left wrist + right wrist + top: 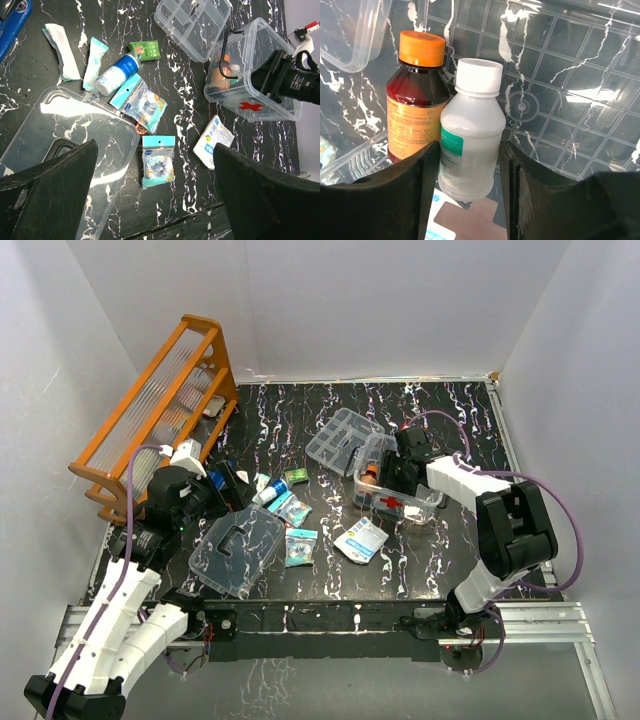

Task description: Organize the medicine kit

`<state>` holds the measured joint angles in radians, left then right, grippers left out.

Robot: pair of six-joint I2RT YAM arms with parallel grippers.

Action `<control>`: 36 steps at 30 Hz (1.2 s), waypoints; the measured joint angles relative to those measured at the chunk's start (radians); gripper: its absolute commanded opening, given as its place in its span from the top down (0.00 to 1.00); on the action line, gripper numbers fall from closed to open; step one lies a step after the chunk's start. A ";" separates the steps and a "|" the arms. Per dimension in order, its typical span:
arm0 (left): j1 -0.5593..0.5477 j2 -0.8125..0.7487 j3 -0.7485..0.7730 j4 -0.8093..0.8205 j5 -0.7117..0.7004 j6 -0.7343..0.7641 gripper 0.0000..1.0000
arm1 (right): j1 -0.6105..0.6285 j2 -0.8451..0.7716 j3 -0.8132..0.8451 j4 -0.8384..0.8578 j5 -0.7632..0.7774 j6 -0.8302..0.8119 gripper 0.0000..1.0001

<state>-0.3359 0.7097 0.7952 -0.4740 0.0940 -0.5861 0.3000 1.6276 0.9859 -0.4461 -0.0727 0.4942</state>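
The clear kit box (420, 508) with a red cross stands right of centre and also shows in the left wrist view (260, 107). My right gripper (388, 472) reaches into it. In the right wrist view the gripper (470, 150) is shut on a white bottle (470, 145), next to a brown bottle with an orange cap (415, 110). The clear lid (235, 550) lies at the front left, the clear tray (342, 440) behind the box. My left gripper (230, 492) is open and empty above the loose items (155, 165).
Two teal packets (158, 162) (142, 102), a white and blue bottle (117, 74), a small green box (145, 50), pale sachets (60, 47) and a white packet (214, 141) lie between lid and box. The orange rack (150, 410) stands at the back left.
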 measured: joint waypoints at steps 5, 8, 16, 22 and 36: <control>0.000 0.000 0.000 -0.003 0.000 0.000 0.01 | 0.000 -0.026 0.000 0.000 -0.036 0.033 0.49; 0.000 -0.001 0.000 -0.005 -0.001 0.000 0.01 | 0.000 -0.052 0.000 0.001 -0.037 0.051 0.46; 0.000 -0.001 0.008 -0.014 -0.008 0.008 0.01 | 0.000 -0.098 0.000 -0.002 -0.035 0.061 0.46; 0.000 0.002 0.034 -0.037 -0.032 0.039 0.01 | 0.000 -0.138 0.014 -0.023 -0.035 0.055 0.45; 0.000 0.022 0.066 -0.058 0.007 0.163 0.10 | 0.000 -0.319 0.054 -0.080 0.018 0.028 0.32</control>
<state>-0.3359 0.7319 0.8612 -0.5323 0.1009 -0.4229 0.3000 1.3087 1.0397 -0.5259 -0.0547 0.5220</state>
